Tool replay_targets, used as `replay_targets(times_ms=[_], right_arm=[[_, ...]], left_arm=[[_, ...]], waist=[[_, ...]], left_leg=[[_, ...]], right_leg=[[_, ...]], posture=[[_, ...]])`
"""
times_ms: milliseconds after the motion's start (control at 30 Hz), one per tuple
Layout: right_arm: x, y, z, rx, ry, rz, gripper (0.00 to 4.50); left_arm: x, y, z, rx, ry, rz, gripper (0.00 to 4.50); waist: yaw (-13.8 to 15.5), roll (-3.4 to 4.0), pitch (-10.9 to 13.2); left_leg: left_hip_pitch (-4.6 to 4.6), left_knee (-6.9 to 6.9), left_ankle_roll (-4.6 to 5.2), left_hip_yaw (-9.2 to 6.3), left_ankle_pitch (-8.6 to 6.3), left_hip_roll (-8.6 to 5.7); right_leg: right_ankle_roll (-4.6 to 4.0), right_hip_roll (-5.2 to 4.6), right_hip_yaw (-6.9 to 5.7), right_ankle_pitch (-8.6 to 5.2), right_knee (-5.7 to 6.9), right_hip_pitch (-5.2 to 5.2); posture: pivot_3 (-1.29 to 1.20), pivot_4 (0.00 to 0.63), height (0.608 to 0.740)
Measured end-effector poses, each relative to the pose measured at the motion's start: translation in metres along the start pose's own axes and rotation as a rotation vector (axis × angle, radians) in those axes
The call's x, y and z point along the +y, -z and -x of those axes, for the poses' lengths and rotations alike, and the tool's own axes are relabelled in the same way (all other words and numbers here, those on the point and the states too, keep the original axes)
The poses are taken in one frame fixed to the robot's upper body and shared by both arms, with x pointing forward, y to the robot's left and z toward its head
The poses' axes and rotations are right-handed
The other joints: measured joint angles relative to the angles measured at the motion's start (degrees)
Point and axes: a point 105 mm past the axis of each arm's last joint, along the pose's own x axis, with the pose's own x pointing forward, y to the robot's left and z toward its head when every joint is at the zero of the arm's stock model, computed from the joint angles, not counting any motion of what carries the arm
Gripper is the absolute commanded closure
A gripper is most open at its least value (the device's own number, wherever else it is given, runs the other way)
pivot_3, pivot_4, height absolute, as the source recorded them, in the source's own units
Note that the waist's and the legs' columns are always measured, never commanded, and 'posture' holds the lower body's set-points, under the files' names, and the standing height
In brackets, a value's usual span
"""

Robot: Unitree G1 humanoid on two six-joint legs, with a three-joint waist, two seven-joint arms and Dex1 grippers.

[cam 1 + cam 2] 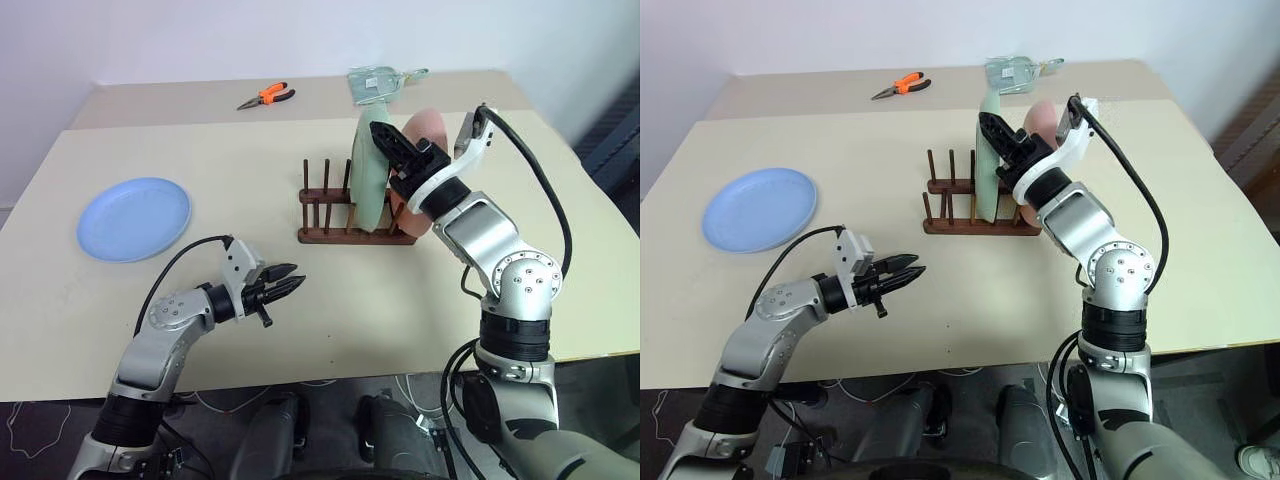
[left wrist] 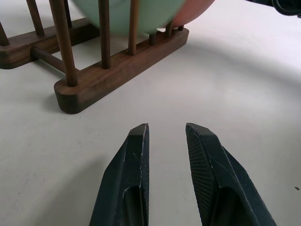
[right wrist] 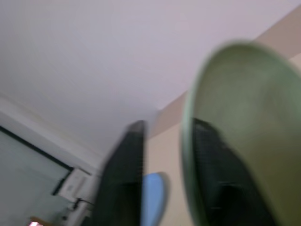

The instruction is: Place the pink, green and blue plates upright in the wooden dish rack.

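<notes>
On the pale counter (image 1: 300, 330) stands the wooden dish rack (image 1: 345, 222), dark brown, with thin upright pegs on two parallel base bars. Two plates stand on edge in its right part. The green plate (image 1: 368, 175) is pale mint, matte, with a raised rim; it stands nearly upright between pegs, a little tilted. Just behind it, toward the right end of the rack, is the pink plate (image 1: 425, 128), salmon in colour, and its lower edge also sits between the pegs. Several pegs on the left side of the rack are free.

The blue plate (image 1: 134, 218) is light blue and round. It lies flat on the counter, well apart from the rack, on the left side.

The right tool (image 1: 395, 145) is at the upper rim of the green plate. Its black fingers (image 3: 129, 174) are spread apart, one on each side of the rim, and they do not press the plate.

The left tool (image 1: 290, 280) hangs low over the counter in front of the rack, pointing toward it. Its fingers are a little apart and hold nothing.

At the far edge of the counter lie orange pliers (image 1: 266, 96) and a clear bag (image 1: 375, 82).
</notes>
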Motion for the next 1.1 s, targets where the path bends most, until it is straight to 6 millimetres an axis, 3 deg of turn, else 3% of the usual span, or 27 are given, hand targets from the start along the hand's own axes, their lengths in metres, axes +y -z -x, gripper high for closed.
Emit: replay_targets(times_ms=[133,333,367,500,567,633,700,767,867,1000,1100], right_arm=[[0.008,-0.012,-0.004,-0.008,-0.023,0.162,1.64],[0.012,-0.024,-0.008,0.045,-0.026,0.561,1.64],[0.012,-0.027,-0.008,0.051,-0.019,0.638,1.37],[0.013,-0.038,-0.009,0.044,-0.012,0.891,0.0],[0.022,-0.038,-0.012,0.031,-0.06,1.026,0.0],[0.046,-0.024,-0.012,0.039,-0.198,1.177,0.0],[0.069,0.0,-0.01,0.068,-0.364,1.325,0.0],[0.079,0.025,-0.007,0.104,-0.491,1.438,0.0],[0.075,0.048,-0.005,0.161,-0.575,1.543,0.0],[0.071,0.071,-0.007,0.193,-0.65,1.585,0.0],[0.068,0.082,-0.005,0.21,-0.683,1.576,0.0]], left_arm=[[-0.002,0.002,-0.001,0.008,0.005,-0.002,3.3],[-0.001,0.002,-0.001,0.014,-0.006,-0.005,3.3],[0.0,0.002,0.0,0.014,-0.011,-0.006,3.3],[0.013,-0.003,0.007,-0.009,-0.07,0.003,2.01],[0.035,-0.01,0.014,-0.044,-0.193,0.006,0.94],[0.077,-0.021,0.029,-0.095,-0.446,-0.007,0.02],[0.12,-0.034,0.059,-0.126,-0.74,-0.029,0.02],[0.147,-0.046,0.094,-0.165,-1.002,-0.033,0.02],[0.167,-0.049,0.139,-0.219,-1.315,0.058,0.02],[0.173,-0.026,0.194,-0.19,-1.64,0.249,0.02],[0.169,-0.003,0.206,-0.163,-1.7,0.443,0.02]], waist=[[0.1,0.01,0.0],[0.1,0.0,0.0],[0.1,0.0,0.0],[0.2,-0.01,0.0],[0.2,-0.01,0.0],[0.2,-0.05,0.0],[0.1,-0.19,0.1],[0.1,-0.27,0.1],[0.4,-0.38,0.1],[0.6,-0.6,0.1],[0.7,-0.72,0.0]], left_leg=[[0.0,0.0,0.0,0.0,0.0,0.0],[-0.03,0.01,0.01,0.01,0.0,0.0],[-0.04,0.02,0.01,0.01,0.0,0.0],[-0.15,0.03,0.01,0.01,0.0,0.0],[-0.23,0.07,-0.01,0.0,0.03,0.0],[-0.3,0.1,-0.04,0.0,0.05,0.01],[-0.35,0.11,-0.08,0.0,0.08,0.04],[-0.35,0.12,-0.1,0.0,0.09,0.03],[-0.35,0.22,-0.18,-0.01,0.14,0.0],[-0.35,0.23,-0.5,-0.03,0.31,0.0],[-0.35,0.23,-0.57,-0.08,0.34,-0.01]], right_leg=[[-0.02,0.0,-0.01,-0.01,-0.02,-0.02],[-0.06,-0.01,-0.01,-0.04,-0.01,0.0],[-0.06,-0.02,-0.01,-0.04,-0.01,0.0],[-0.05,-0.01,-0.02,-0.03,-0.02,0.0],[0.08,0.02,-0.04,0.04,0.01,-0.03],[0.12,0.06,-0.06,0.06,0.13,-0.12],[0.29,0.16,-0.1,0.14,0.21,-0.2],[0.33,0.19,-0.13,0.16,0.2,-0.17],[0.45,0.24,-0.15,0.23,0.13,-0.1],[0.47,0.26,-0.16,0.25,0.13,-0.09],[0.47,0.26,-0.19,0.25,0.13,-0.08]], posture=[[0.0,0.15,0.74],[0.0,0.15,0.74],[0.0,0.15,0.74],[0.0,0.15,0.74],[0.0,0.15,0.74],[0.0,0.15,0.74],[0.0,0.15,0.74],[0.0,0.15,0.74],[0.0,0.15,0.74],[0.0,0.15,0.74],[0.0,0.15,0.74]])
